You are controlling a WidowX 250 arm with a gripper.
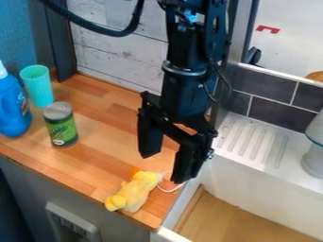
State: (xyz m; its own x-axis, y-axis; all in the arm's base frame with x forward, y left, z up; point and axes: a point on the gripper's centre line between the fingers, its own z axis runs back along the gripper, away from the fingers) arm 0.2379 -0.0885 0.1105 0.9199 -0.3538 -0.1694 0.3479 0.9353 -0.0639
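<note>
The black gripper [163, 169] hangs over the right part of the wooden counter, its two fingers spread apart with nothing held between them. Just below and slightly left of the fingertips, a yellow plush toy [134, 191] lies near the counter's front right corner. It has an orange bit at its upper end and a thin white string beside it, close to the right finger. I cannot tell whether that finger touches the string.
A green can [61, 124], a turquoise cup [38, 86] and a blue bottle [12, 106] stand on the counter [107, 118] at left. To the right are a white ribbed drainboard [252, 142], a sink basin [221, 218] and a grey-white object [314, 158].
</note>
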